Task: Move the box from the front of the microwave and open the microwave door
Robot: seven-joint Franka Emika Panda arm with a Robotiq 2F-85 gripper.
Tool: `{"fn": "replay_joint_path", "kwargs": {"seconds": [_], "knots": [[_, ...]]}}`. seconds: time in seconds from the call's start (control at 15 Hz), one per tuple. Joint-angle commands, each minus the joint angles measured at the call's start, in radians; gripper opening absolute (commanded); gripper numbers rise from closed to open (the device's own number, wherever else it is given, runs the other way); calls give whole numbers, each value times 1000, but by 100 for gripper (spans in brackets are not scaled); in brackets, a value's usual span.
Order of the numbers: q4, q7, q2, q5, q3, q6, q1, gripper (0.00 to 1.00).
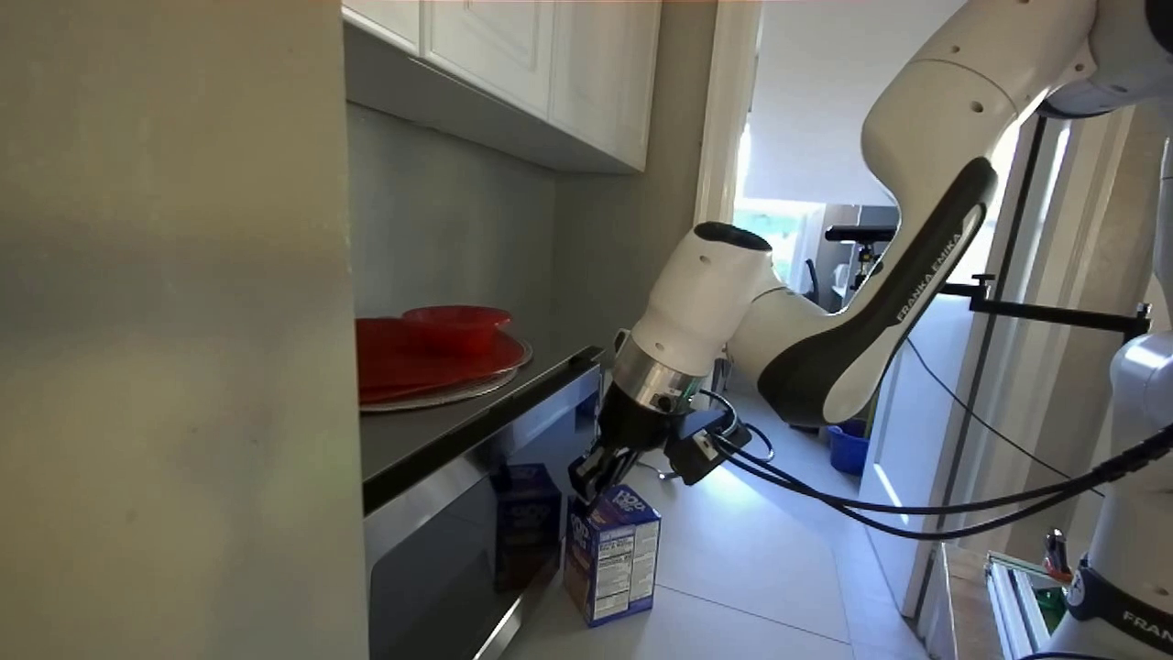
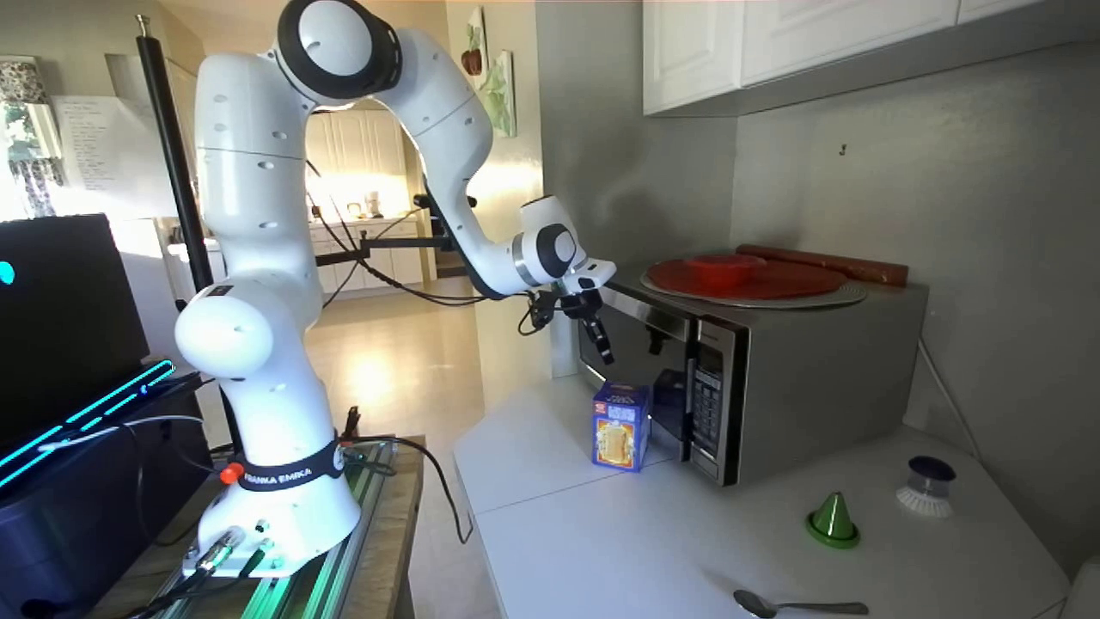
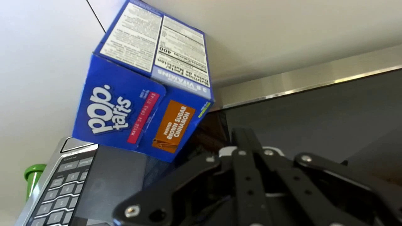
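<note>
Where the microwave [image 2: 834, 387] presents its microwave door [image 1: 440, 564], dark mirror-glossy glass framed in silver-grey, the box [image 2: 619, 430] stands on the counter [image 2: 601, 542] just in front, reflected in the pane. It is a crisp-edged cardboard carton, purple-blue, with bold white lettering and brown-orange print. The hand [image 1: 585, 493], black and jointed, slants down near the top of the box but just apart from it, its fingers [image 3: 243, 141] drawn together. The box's long axis runs vertical, its lettered end facing up and its nutrition panel [image 1: 626, 576] turned away from the keypad [image 2: 707, 404]. Smooth and white, the counter is crossed by a thin seam and carries a green cone [image 2: 832, 517], a round brush [image 2: 928, 487] and a metal spoon [image 2: 808, 608]. White panelled cabinets [image 2: 791, 47] hang against a plain grey wall [image 2: 971, 172].
</note>
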Motion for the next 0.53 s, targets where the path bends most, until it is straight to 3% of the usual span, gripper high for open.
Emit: {"fn": "replay_joint_path", "kwargs": {"seconds": [0.0,0.47], "knots": [[79,95,78,-98,-32,-32,38,0],[180,215,199,-220,-114,-69,99,0]]}}
